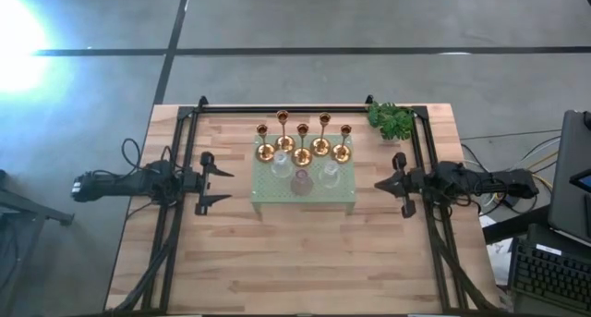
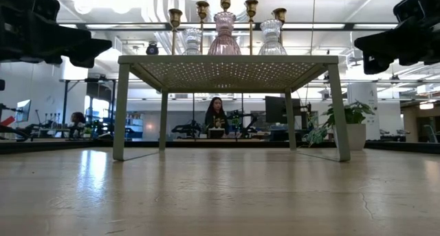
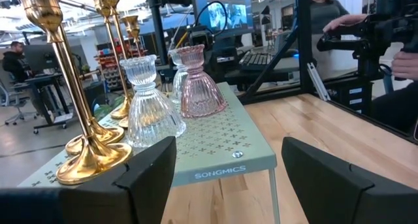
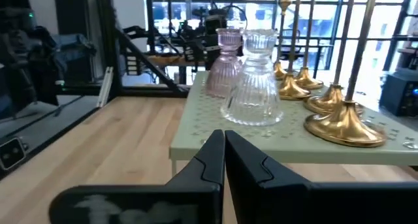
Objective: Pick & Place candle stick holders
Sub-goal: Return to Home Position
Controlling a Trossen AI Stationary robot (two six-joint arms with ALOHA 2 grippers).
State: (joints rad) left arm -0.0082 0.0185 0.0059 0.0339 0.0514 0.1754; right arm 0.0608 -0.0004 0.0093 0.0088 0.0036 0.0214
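High view: left gripper (image 1: 214,180) at nine o'clock of shelf (image 1: 275,202), gaping; right gripper (image 1: 392,183) at three o'clock, shut empty. Stands clear, candle stick holders (image 1: 301,156) apparently placed.

Light, as I found it.

- **Floor:** the floor (image 1: 18,30) at far left carried a hard white glare, burnt out to nothing.
- **Table:** the table (image 1: 305,262) was evenly lit, its wood bright, with only faint shadows beneath my arms.
- **Table height:** ceiling lights (image 2: 206,26) shone behind the tray (image 2: 227,59). The glass holders (image 2: 223,36) glowed, and a pale sheen lay on the wood near left.
- **Left wrist:** the brass holders (image 3: 85,155) threw sharp glints.
- **Right wrist:** the windows (image 4: 392,34) blazed, and the frame (image 4: 108,28) beside them stood dark.
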